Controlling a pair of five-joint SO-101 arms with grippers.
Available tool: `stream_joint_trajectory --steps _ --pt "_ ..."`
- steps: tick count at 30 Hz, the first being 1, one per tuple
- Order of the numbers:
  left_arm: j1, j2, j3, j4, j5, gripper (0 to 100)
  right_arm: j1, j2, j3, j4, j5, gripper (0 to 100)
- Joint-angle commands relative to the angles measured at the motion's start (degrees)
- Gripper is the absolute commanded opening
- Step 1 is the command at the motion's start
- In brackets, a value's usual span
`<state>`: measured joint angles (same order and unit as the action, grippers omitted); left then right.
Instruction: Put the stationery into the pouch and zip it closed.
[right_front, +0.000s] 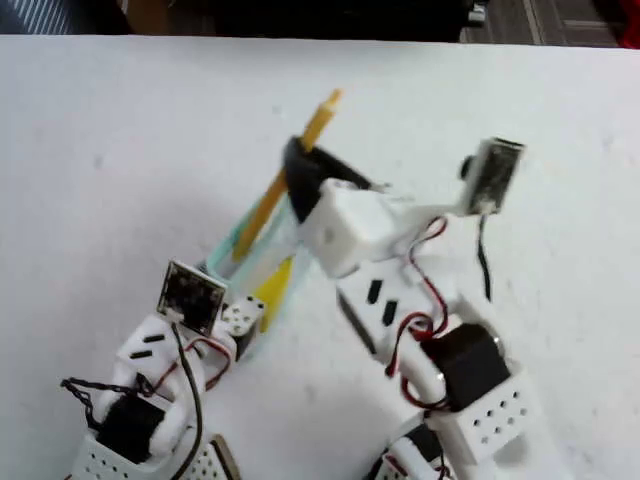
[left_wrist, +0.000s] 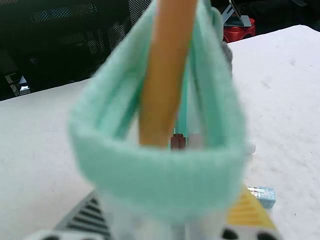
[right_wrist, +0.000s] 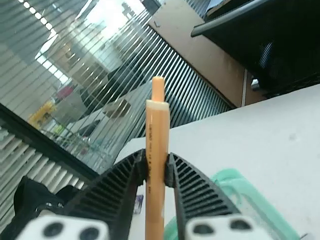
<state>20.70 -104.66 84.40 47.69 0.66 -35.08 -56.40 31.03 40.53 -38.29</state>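
A mint-green see-through pouch (right_front: 248, 255) lies slanted near the table's middle. In the left wrist view its mouth (left_wrist: 160, 180) gapes wide. My left gripper (right_front: 255, 308) is shut on the pouch's near edge, with its yellow finger (left_wrist: 247, 210) beside the rim. My right gripper (right_front: 300, 172) is shut on an orange pencil (right_front: 322, 115). The pencil (left_wrist: 165, 75) slants down, and its lower end is inside the pouch mouth. From the right wrist the pencil (right_wrist: 156, 125) stands clamped between the black ribbed fingers (right_wrist: 122, 185), with the pouch (right_wrist: 245, 192) below. Other stationery shows dimly inside the pouch.
A small blue-and-white item (left_wrist: 261, 195) lies on the white table (right_front: 120, 150) beside the pouch. The right arm's body (right_front: 440, 350) and its red wires cross the table's right half. Dark furniture stands past the far edge.
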Motion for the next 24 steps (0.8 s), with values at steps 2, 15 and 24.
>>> stream_joint_trajectory --steps 2,15,24 --pt "-0.4 0.22 -3.16 0.18 -0.09 20 -6.37 0.48 -1.85 0.66 9.67 1.7" --pt "-0.4 0.22 -3.08 0.09 -0.18 20 -8.04 -0.04 7.21 0.57 45.8 1.8" --pt "-0.4 0.22 -3.08 0.09 -0.18 20 -8.04 -0.04 6.86 3.21 40.7 27.6"
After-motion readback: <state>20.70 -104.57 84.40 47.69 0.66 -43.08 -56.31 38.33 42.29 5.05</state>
